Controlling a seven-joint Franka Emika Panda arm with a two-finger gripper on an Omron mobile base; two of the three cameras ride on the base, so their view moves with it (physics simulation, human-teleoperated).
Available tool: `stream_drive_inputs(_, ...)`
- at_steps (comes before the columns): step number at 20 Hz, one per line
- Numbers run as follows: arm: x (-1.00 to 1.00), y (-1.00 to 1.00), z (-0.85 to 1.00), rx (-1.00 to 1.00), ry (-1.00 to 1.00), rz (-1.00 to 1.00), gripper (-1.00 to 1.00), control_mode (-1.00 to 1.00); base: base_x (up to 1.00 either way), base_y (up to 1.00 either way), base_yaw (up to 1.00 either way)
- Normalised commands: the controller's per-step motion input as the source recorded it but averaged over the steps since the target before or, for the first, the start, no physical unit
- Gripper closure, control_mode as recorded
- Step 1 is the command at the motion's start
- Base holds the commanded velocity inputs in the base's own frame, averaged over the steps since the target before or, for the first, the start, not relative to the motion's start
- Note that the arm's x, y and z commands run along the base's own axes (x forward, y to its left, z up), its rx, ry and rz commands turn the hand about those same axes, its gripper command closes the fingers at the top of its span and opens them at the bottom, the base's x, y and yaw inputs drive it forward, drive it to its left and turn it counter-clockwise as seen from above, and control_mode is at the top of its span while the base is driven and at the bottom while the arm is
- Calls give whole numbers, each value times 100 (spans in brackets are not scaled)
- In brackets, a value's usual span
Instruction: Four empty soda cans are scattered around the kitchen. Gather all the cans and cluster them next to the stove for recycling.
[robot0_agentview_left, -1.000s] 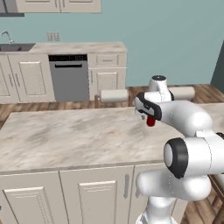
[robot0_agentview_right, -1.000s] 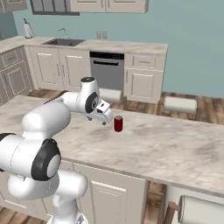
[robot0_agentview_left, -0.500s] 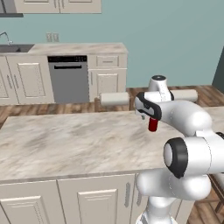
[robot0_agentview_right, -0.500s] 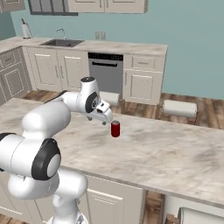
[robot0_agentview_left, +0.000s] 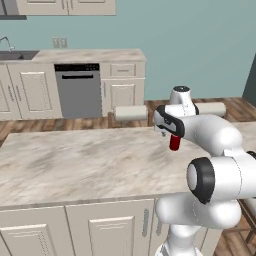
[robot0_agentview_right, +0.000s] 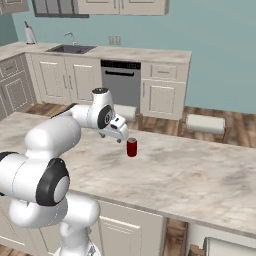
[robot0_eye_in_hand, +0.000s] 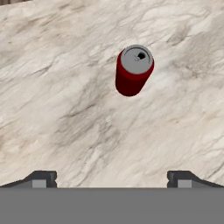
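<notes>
Your gripper (robot0_agentview_right: 121, 138) hangs released, jaws spread wide and holding nothing, just above the worktop (robot0_agentview_right: 190, 175). One red soda can (robot0_agentview_right: 131, 147) stands upright just beside it, apart from the fingertips (robot0_eye_in_hand: 41, 178), near the worktop's far edge (silvery top up, long axis vertical). In the hand view the can (robot0_eye_in_hand: 133, 71) lies ahead of the jaws and slightly right of their midline, so you likely need to shift forward and a touch sideways to bracket it before closing.
</notes>
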Motion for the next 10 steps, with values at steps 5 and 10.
stream_drive_inputs(5, 0, 0, 0, 0, 0, 0, -100, 100, 0, 0, 0)
stream_drive_inputs(10, 0, 0, 0, 0, 0, 0, -100, 100, 0, 0, 0)
